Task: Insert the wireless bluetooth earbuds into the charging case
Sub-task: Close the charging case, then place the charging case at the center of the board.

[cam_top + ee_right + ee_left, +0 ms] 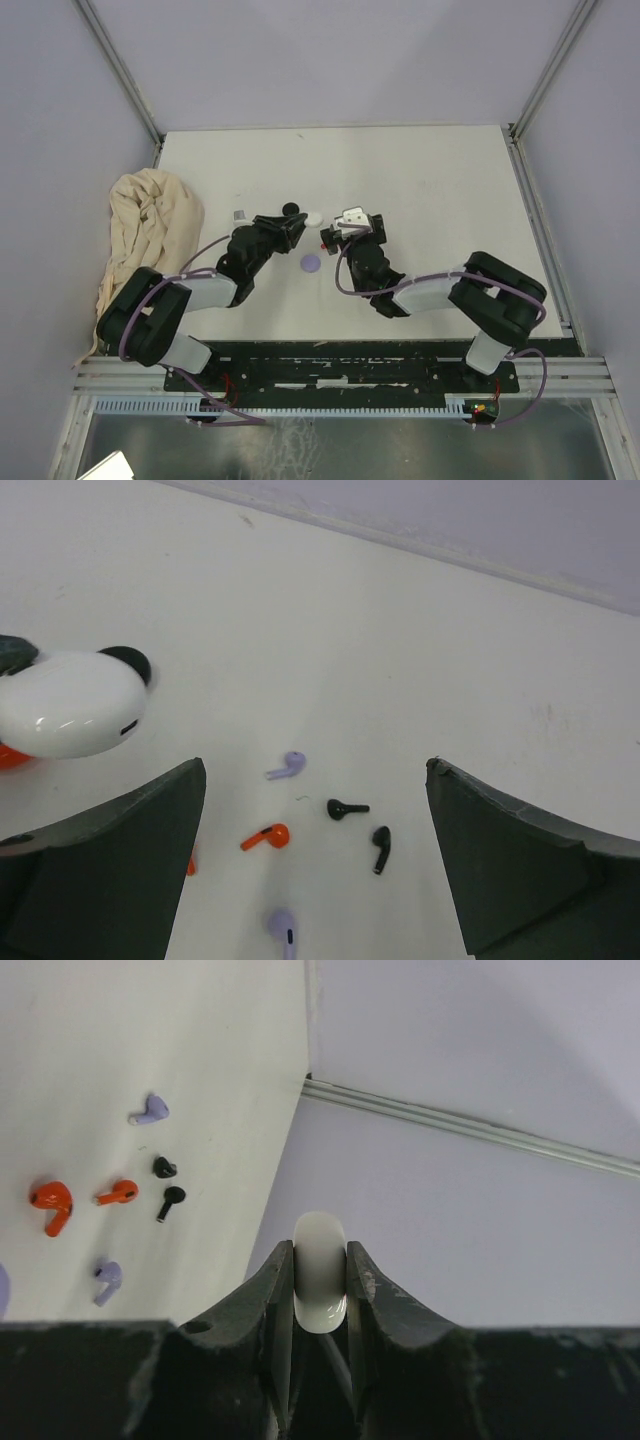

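Top view, left gripper [296, 226]: clamped on the white charging case [314, 217]; black disc [292, 208] just beside.
Top view, right gripper [333, 240]: close to the left one, pointing toward the table's far edge; spread not readable from here.
Top view, surroundings: lilac disc [310, 263] between the two arms; cream cloth [150, 230] heaped at the table's left edge.
Left wrist, grip: jaws narrow, pinching the case edge-on.
Left wrist, earbuds [118, 1194]: six loose on the table, two orange-red, two black, two lilac; none in the case.
Right wrist, grip: jaws wide apart, nothing held.
Right wrist, earbuds: lilac, orange, two black and a second lilac scattered on the table between the jaws; case off to the left, black disc behind it.
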You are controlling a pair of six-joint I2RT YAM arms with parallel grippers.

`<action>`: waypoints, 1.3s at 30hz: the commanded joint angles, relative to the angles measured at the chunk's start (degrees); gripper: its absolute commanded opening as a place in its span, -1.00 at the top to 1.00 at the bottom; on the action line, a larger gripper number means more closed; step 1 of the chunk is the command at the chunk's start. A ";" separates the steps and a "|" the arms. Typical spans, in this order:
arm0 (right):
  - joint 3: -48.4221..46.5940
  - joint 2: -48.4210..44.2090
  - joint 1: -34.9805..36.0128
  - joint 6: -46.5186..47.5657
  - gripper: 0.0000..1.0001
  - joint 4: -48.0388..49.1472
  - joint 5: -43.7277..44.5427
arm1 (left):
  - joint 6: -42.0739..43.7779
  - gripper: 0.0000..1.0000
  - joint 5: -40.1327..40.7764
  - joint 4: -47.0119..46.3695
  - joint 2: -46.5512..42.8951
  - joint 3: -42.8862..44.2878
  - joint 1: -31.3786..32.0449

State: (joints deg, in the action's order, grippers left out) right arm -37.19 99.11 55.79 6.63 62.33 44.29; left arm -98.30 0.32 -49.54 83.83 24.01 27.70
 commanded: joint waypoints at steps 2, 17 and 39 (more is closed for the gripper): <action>-6.74 -12.94 -3.32 -12.25 -0.99 -34.56 7.28 | 12.22 0.94 1.40 3.90 -3.34 1.43 -1.01; -11.26 -23.21 -14.05 -21.35 -0.99 -60.35 -12.17 | 34.89 0.94 2.61 8.30 11.87 19.27 -1.08; -9.83 -25.57 -17.11 -22.19 -0.99 -59.84 -17.55 | 43.05 0.94 1.87 12.46 38.95 45.65 -1.11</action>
State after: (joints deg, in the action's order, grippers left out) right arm -46.11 75.42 39.16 -14.90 1.32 27.49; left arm -58.57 2.46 -37.50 121.49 66.52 26.70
